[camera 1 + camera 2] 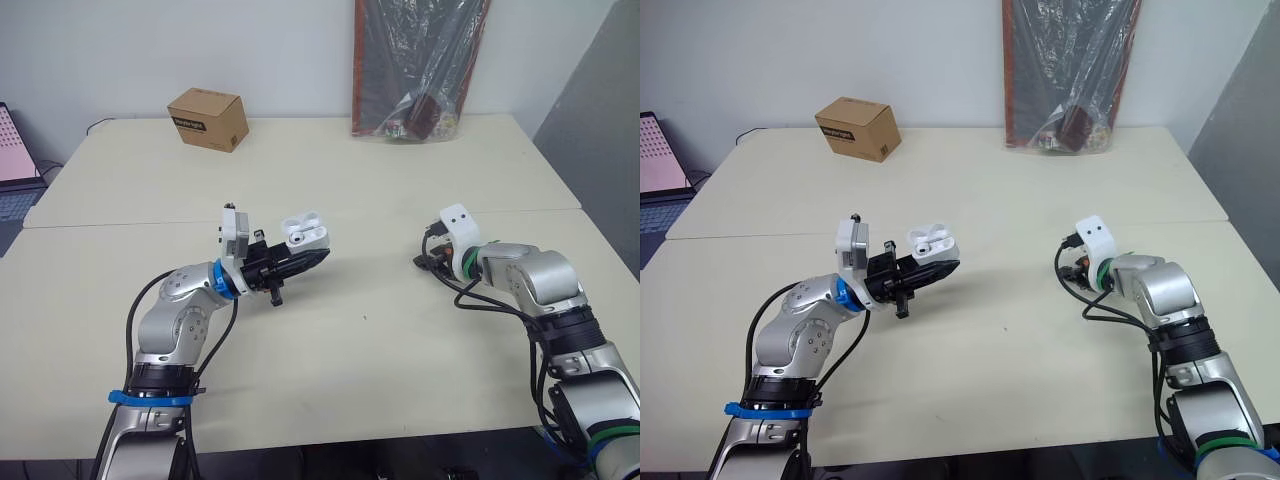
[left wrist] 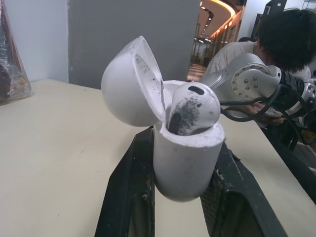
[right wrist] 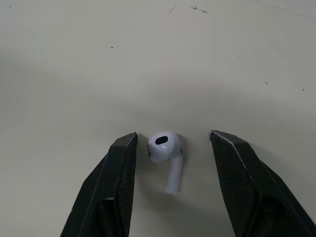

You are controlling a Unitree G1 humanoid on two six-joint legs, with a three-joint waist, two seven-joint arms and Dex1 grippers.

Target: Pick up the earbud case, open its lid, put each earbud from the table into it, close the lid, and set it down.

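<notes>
Earbud case (image 2: pixel 187 158) is up off the table (image 1: pixel 400 340), left of centre, clamped by its lower body between the two black fingers of the L gripper (image 1: pixel 305 256), one finger pressed on each side. Case sits roughly upright in the grip, lid (image 2: pixel 131 84) hinged open and tipped back to one side. One earbud (image 2: pixel 192 106) is seated in the body w/ its rounded head poking above the rim; the second slot is hidden behind it, prob. empty, but the wrist view can't settle it. Both case and bud show dark smudges. Far behind, near the table's back edge, a small cardboard box (image 1: pixel 208 118). Further right at the back, a plastic-wrapped dark bundle (image 1: pixel 415 70) leans against the wall. R side: R gripper (image 3: pixel 173 134) is low at the tabletop, fingers part open, w/ the other earbud (image 3: pixel 165 153) lying on the surface between them. It is nearer one finger, touching neither, stem pointing back toward the wrist. R gripper and case are well apart. In the L wrist view a person (image 2: pixel 281 29) sits beyond the R arm.
</notes>
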